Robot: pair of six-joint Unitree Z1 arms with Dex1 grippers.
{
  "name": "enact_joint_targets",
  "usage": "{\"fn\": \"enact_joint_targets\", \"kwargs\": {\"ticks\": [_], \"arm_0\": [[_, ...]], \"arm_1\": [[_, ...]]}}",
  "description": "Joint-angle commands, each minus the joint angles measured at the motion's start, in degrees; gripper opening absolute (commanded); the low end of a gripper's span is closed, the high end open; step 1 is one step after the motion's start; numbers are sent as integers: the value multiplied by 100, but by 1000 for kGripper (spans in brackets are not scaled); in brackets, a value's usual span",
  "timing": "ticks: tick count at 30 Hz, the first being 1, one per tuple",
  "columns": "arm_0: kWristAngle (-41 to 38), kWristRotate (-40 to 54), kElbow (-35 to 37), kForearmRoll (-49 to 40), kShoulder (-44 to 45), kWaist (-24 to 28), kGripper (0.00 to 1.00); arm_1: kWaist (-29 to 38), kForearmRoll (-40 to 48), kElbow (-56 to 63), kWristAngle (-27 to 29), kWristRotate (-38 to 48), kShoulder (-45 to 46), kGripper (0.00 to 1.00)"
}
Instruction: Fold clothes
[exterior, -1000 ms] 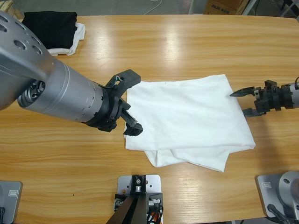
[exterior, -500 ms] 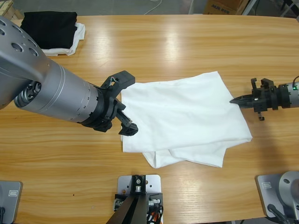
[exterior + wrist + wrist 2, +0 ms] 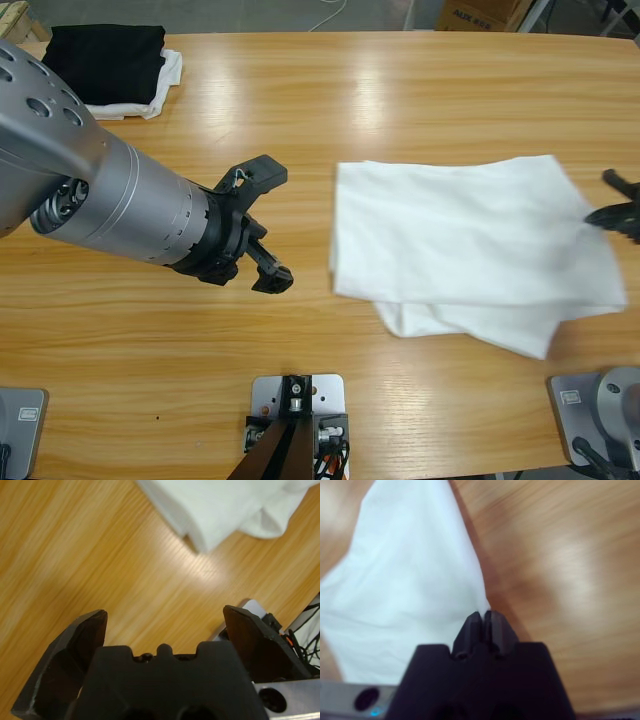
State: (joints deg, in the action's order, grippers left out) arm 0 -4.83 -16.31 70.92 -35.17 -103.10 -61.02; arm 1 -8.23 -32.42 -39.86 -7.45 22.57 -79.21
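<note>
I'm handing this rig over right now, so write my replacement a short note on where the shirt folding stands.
Right gripper: shut on the right edge of the white T-shirt, at the table's far right.
Left gripper: open, empty, over bare wood left of the shirt, not touching it.
Shirt: partly folded and rumpled, right of centre on the table, with a loose layer sticking out along its near edge.
Folded black garment sits at the far left corner on a white cloth.
Left: square up and finish the fold.

Right pincer (image 3: 612, 212) — mostly off-frame
</note>
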Motion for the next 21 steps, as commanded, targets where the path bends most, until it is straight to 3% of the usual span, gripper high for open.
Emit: {"fn": "enact_joint_targets", "kwargs": {"ticks": [1,4,6,8,10,14,17,21], "arm_0": [[17,14,-254,-4,-17,-31,904],[17,14,-254,19,-17,-33,904],[17,14,-271,19,-17,-33,904],[17,7,-301,43,-17,-33,904],[17,-3,-350,119,-17,-40,904],[8,-12,-394,229,-70,-54,904],[8,-12,-407,254,-80,-59,904],[8,-12,-438,312,-113,-59,904]], "arm_1": [[384,-1743,-1314,1921,-46,260,0],[440,-1957,-1571,2288,-151,200,0],[841,-2114,-1713,2584,-188,127,0],[1597,-2379,-1943,2865,-70,135,0],[2759,-2757,-2290,3197,164,14,0],[4817,-3058,-2474,3410,679,-819,0],[5590,-3086,-2641,3417,919,-1281,0],[6040,-3165,-3067,3317,967,-1730,0]]}}
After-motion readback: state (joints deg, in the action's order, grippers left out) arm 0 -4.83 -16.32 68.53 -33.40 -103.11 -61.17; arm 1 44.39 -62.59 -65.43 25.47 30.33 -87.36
